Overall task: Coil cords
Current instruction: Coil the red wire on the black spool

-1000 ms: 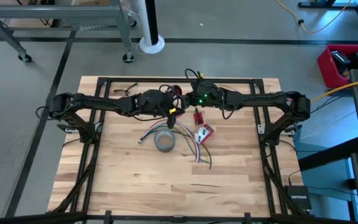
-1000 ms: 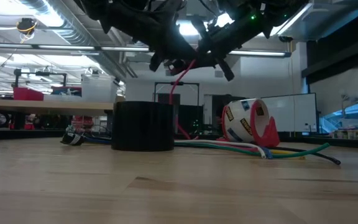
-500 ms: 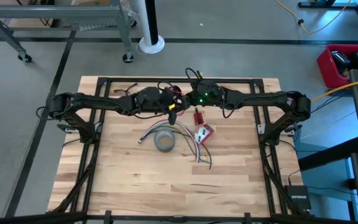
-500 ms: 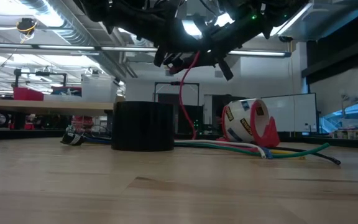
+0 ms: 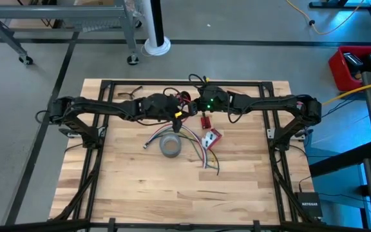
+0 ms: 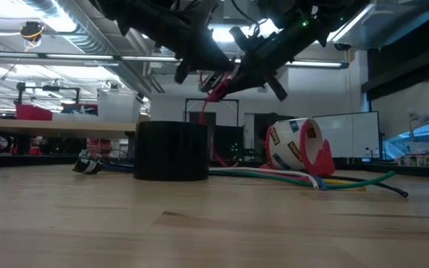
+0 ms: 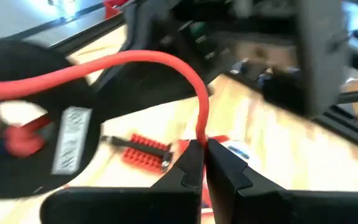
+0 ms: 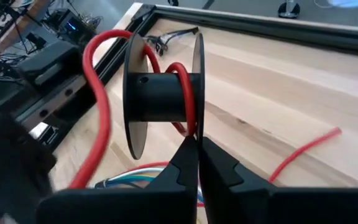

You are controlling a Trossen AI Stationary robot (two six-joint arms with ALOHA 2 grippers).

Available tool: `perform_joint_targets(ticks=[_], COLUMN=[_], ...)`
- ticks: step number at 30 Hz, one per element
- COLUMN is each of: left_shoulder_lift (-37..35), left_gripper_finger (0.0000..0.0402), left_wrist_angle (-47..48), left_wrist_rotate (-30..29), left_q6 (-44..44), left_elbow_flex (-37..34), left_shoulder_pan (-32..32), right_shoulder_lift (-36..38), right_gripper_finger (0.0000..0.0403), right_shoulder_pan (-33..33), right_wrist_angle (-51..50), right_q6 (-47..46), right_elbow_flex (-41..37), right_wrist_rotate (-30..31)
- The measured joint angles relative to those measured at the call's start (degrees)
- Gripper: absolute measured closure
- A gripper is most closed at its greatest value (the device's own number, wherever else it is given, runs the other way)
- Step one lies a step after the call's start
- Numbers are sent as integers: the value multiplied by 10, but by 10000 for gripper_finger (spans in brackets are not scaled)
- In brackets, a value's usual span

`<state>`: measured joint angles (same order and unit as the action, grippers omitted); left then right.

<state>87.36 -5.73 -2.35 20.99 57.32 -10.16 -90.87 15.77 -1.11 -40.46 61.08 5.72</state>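
Left claw [image 7: 202, 163] pinches the red wire [image 7: 135, 62]; right claw [image 8: 197, 163] grips the black spool [image 8: 160, 99].

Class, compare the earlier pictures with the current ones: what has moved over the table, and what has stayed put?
The left gripper, shut on the red wire, has barely moved and is still beside the spool in the right gripper; the hanging loop is shorter. The tape roll and loose cables stayed put.

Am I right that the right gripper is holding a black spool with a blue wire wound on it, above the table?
Not quite: the wire is red, not blue, as the right wrist view shows. The right gripper does hold the black spool above the table.
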Motion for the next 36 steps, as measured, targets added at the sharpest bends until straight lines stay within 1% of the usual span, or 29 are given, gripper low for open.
perform_joint_targets(ticks=[4,8,11,19,23,26,30,36], left_shoulder_lift=[-8,-20,-22,-22,-22,-22,-22,-22], left_gripper_finger=[401,401,401,401,401,401,401,401], left_wrist_angle=[23,17,21,18,15,-6,-44,-32], left_wrist_rotate=[-31,-36,-37,-41,-43,-44,-20,29], left_q6=[-16,-29,-29,12,49,67,68,75], left_elbow_flex=[0,0,0,0,0,-1,-1,-1], left_shoulder_pan=[-1,-11,-20,-40,-56,-64,-63,-50], right_shoulder_lift=[0,0,0,0,0,0,0,0], right_gripper_finger=[398,398,398,398,398,398,398,398], right_shoulder_pan=[0,0,0,0,0,0,0,0], right_wrist_angle=[-12,-45,-62,-73,-80,-81,-80,-54], right_q6=[7,10,24,63,65,67,67,62], right_elbow_flex=[0,0,0,0,0,0,0,0], right_wrist_rotate=[19,38,42,42,42,42,43,48])
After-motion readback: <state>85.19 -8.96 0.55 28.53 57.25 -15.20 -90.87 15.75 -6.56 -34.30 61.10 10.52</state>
